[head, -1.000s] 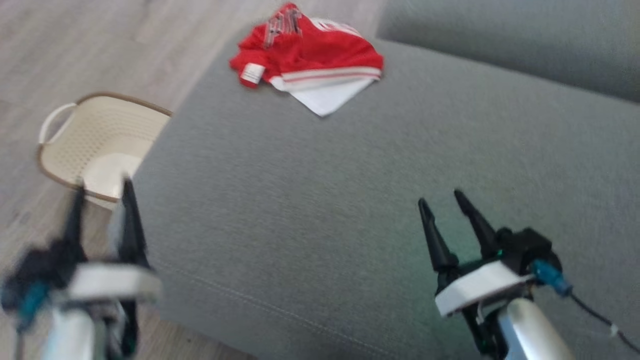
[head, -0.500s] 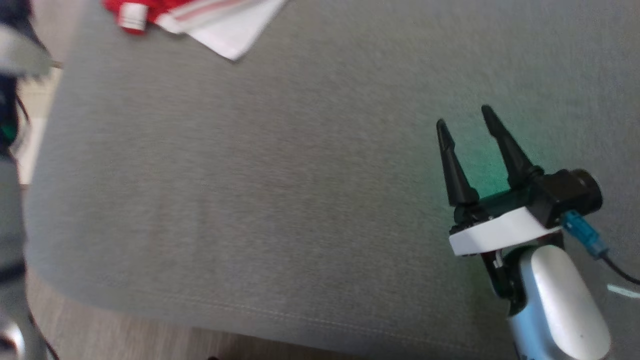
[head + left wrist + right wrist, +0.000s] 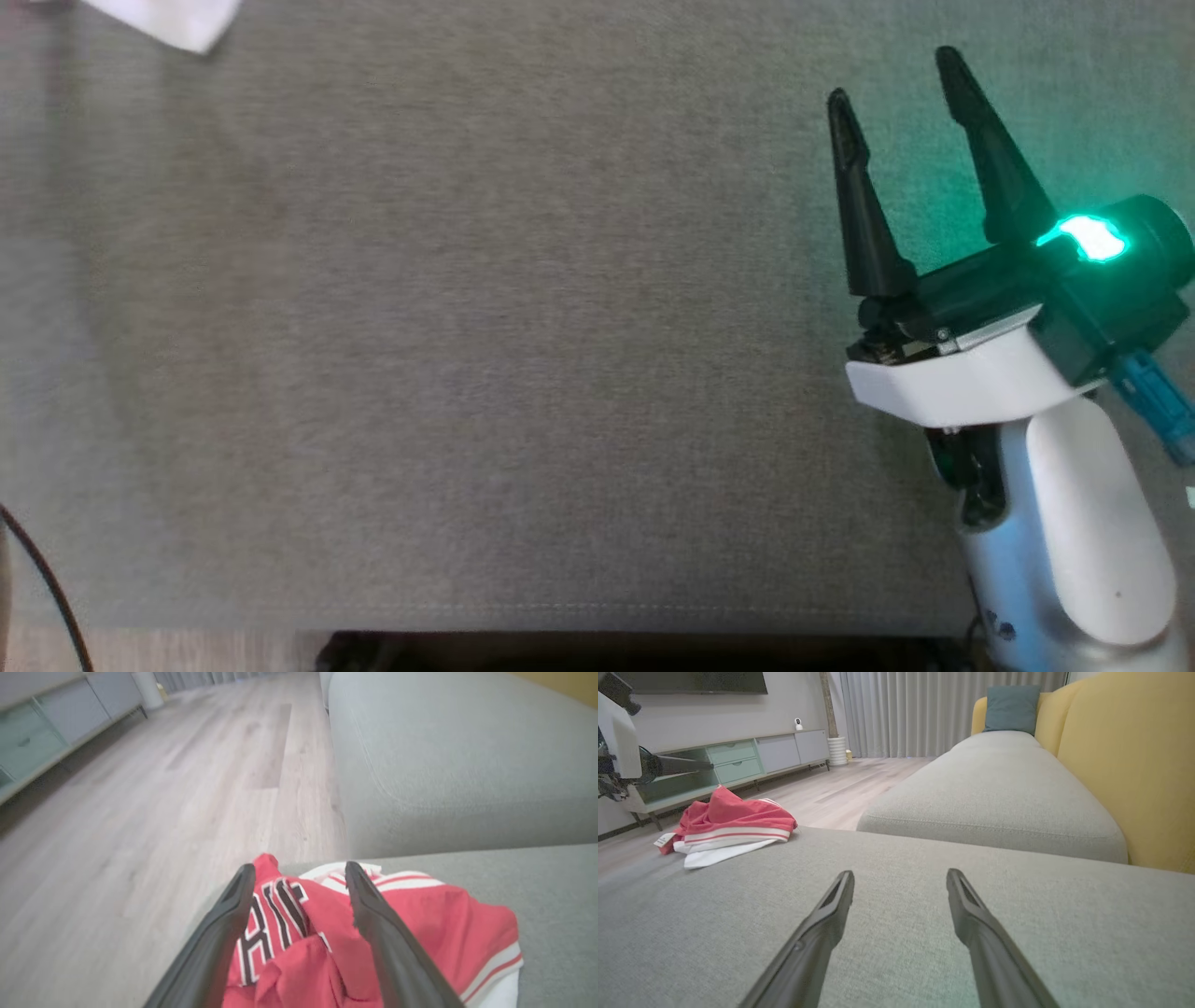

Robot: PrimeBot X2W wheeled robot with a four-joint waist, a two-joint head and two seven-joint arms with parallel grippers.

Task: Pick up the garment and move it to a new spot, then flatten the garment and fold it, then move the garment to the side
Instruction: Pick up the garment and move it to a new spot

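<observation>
At the far left, a pale wooden floor (image 3: pixel 140 812) runs beside the sofa, and a low cabinet (image 3: pixel 738 760) with grey and green fronts stands against the wall.

The garment (image 3: pixel 448 919) lies crumpled at the far left corner of the grey sofa seat (image 3: pixel 467 327), close to the edge by the floor. It is a red heap with red-and-white striped trim, and a white sleeve spreads flat from under it. Black, white-edged letters show on a fold on its left side. In the head view you see just the white tip of that sleeve in the top left corner.

Your left claw (image 3: pixel 300 868) hangs over the garment with its two dark fingers spread wide and nothing between them. In its wrist view the fingers frame the lettering. The right wrist view shows one of its fingers level, above the heap and apart from it.

A wide stretch of bare grey seat fills the middle.

Your right claw (image 3: pixel 892 73) sits at the right, well apart from the garment, over the seat. Its fingers are also spread wide and hold nothing. A green light (image 3: pixel 1088 238) glows on its dark body and tints the fabric beside it.

Farther right, a second grey seat meets a yellow backrest (image 3: pixel 1134 765), with a teal cushion (image 3: pixel 1011 707) at the far end.
</observation>
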